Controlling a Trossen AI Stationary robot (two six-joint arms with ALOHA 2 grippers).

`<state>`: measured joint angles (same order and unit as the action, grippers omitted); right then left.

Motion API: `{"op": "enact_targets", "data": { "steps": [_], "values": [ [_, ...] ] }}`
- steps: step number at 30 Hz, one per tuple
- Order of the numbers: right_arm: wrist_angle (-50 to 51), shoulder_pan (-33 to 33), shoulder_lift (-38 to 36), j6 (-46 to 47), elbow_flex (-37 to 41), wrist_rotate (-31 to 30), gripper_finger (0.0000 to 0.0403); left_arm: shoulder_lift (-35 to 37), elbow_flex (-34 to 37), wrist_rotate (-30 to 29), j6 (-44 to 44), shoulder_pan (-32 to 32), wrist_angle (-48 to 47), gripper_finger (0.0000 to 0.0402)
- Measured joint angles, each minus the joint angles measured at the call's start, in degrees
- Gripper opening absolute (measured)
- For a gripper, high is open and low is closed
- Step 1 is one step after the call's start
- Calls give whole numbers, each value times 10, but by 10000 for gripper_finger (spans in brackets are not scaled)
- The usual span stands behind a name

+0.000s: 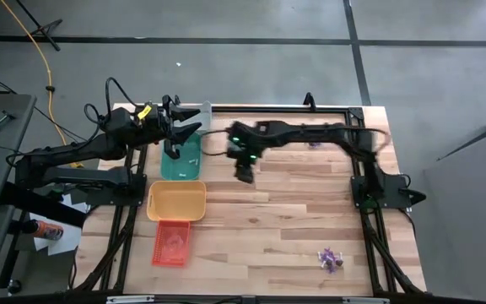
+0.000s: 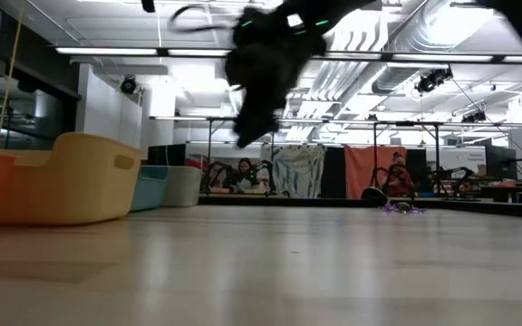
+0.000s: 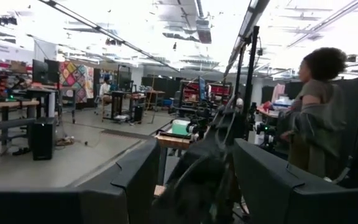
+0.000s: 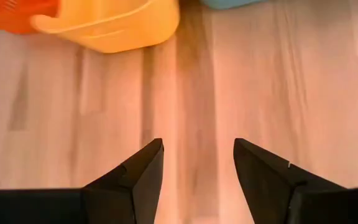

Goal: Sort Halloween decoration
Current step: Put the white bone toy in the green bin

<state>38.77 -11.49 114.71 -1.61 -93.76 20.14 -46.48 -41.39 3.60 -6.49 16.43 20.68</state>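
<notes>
A small heap of purple and whitish Halloween trinkets (image 1: 331, 258) lies near the table's near right corner, and it is out of the low view (image 2: 397, 207). A few more purple trinkets (image 1: 315, 144) lie by the right arm's base link, toward the far edge. My right gripper (image 1: 244, 176) (image 4: 197, 146) hangs open, pointing down over bare wood just right of the teal tray (image 1: 181, 162), with nothing between its fingers. My left gripper (image 1: 187, 118) (image 3: 194, 149) is open, held level above the teal tray's far end, and holds nothing.
Along the table's left side stand a grey tray (image 1: 199, 111), the teal tray, a yellow tray (image 1: 176, 201) (image 4: 114, 25) and an orange tray (image 1: 171, 243) with a pale piece inside. A person (image 3: 312, 118) stands beyond the table. Bare wood stretches between the trays and the trinket heap.
</notes>
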Motion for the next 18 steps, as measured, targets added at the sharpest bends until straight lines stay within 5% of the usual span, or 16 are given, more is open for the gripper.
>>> {"op": "enact_targets", "data": {
  "steps": [4, 9, 13, 18],
  "values": [
    [-135, 25, -163, 103, 220, -26, 188, 0, 0, 2, -21, 0, -14, 193],
    [-309, 100, -360, 251, 418, -156, 188, -8, 1, 2, -64, 0, -56, 193],
    [-394, 161, -460, 299, 507, -245, 188, -29, 1, 2, -111, -7, -72, 193],
    [-454, 191, -512, 275, 544, -272, 188, -67, 1, 1, -173, -32, -71, 193]
  ]
}}
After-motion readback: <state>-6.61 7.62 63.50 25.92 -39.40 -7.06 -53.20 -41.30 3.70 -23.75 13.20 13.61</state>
